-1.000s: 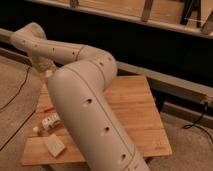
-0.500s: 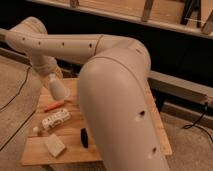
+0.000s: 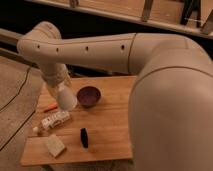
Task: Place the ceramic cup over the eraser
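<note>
**Cup gripped in the closed hand over the table's left side**

The arm [image 3: 100, 50] is stretched from the right foreground across the upper part of the view to the left, where it is bent sharply downward. The hand [image 3: 62, 92] is pointed down over the left part of the table [image 3: 112, 125] and is clenched on the ceramic cup [image 3: 67, 100]. The cup is carried just left of a small dark red-brown bowl [image 3: 88, 96]. The cup is held clear of the wood. The eraser [image 3: 84, 137] is set nearer the front edge, apart from the cup and uncovered.

A pale beige block [image 3: 54, 145] is laid at the front left corner. A white oblong object [image 3: 54, 120] is placed behind it, and a thin orange-red item [image 3: 50, 106] lies just left of the cup. The table is made of light wooden boards. At the left a dark cable [image 3: 17, 92] is laid across the grey floor [image 3: 15, 75]. Behind, a dark wall is topped by a wooden ledge [image 3: 115, 10].
</note>
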